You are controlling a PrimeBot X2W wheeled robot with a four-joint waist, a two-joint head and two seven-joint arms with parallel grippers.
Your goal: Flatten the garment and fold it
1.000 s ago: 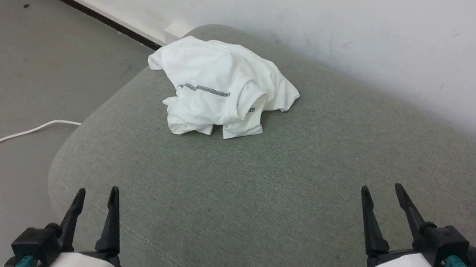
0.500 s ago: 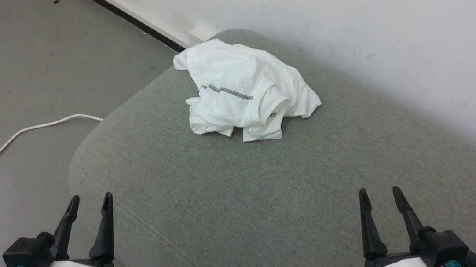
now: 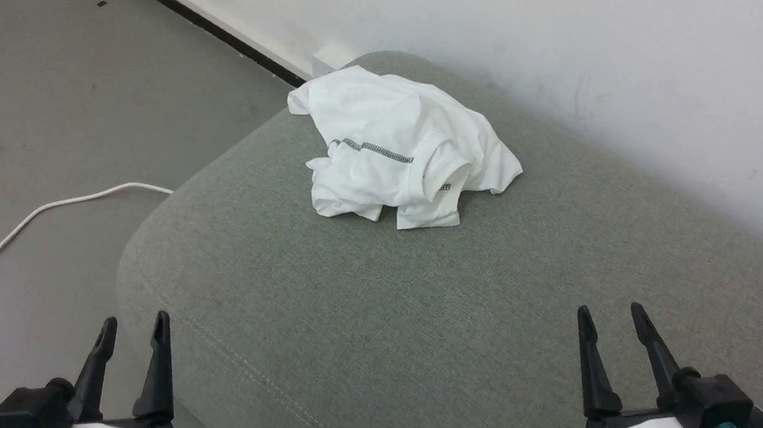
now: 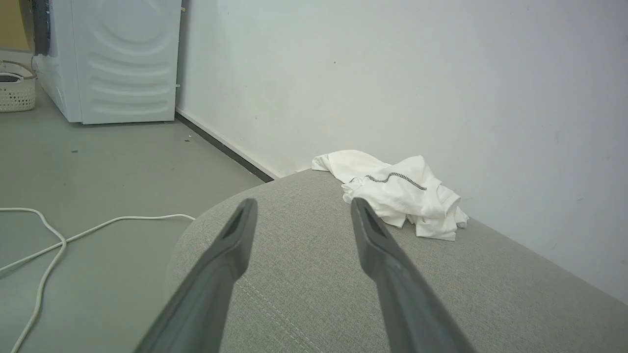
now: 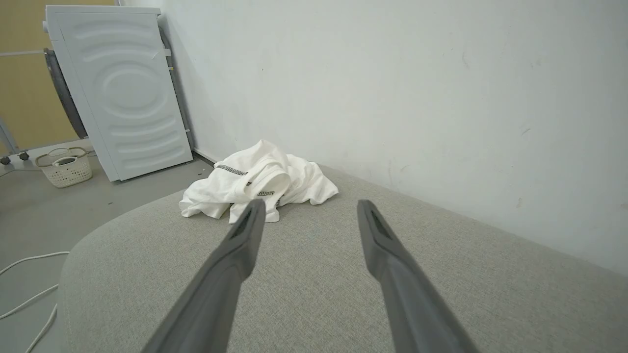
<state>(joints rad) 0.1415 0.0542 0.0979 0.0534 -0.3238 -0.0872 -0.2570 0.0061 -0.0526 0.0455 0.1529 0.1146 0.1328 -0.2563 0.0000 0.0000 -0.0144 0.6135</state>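
The garment (image 3: 405, 153) lies crumpled in a loose heap on the grey cushion (image 3: 412, 331), at the cushion's far left corner, near where the cushion meets the white wall (image 3: 584, 44). A dark zigzag seam runs across the side of the heap that faces the cushion's near edge, and a banded opening (sleeve or neck, I cannot tell which) stands up just beside it. The rest of the fabric is bunched in soft folds.

The left gripper (image 3: 136, 318) hangs at the cushion's near left edge, its two dark fingers spread apart with nothing between them. The right gripper (image 3: 609, 308) hangs over the cushion's near right part, its fingers likewise parted and empty. Both are well apart from the garment, with bare cushion between.

Off the cushion's left side, a white cable (image 3: 34, 213) trails across the grey floor (image 3: 83, 83). Beyond the cushion's far left corner, a white washing machine (image 4: 125, 59) stands against the wall, with a pale basket (image 4: 14, 93) beside it.
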